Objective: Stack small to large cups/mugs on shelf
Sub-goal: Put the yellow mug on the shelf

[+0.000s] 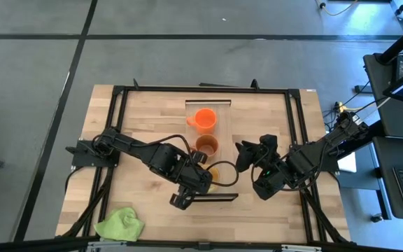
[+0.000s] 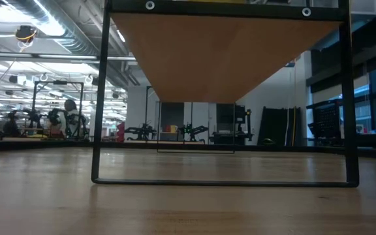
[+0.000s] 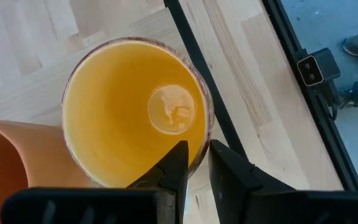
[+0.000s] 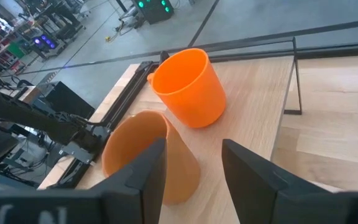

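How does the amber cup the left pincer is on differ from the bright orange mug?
The amber cup is yellow inside with a brownish rim; the orange mug is opaque bright orange. The left pincer grips the amber cup's rim; the orange mug stands free, far from it. The orange mug looks larger. Both sit upright on the shelf.

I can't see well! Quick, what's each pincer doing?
Left pincer: closed on the amber-yellow cup's rim.
Right pincer: open, holding nothing.

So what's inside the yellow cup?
Nothing: the yellow cup looks empty down to its pale round bottom. The left gripper pinches its rim, hiding a bit of the wall there.
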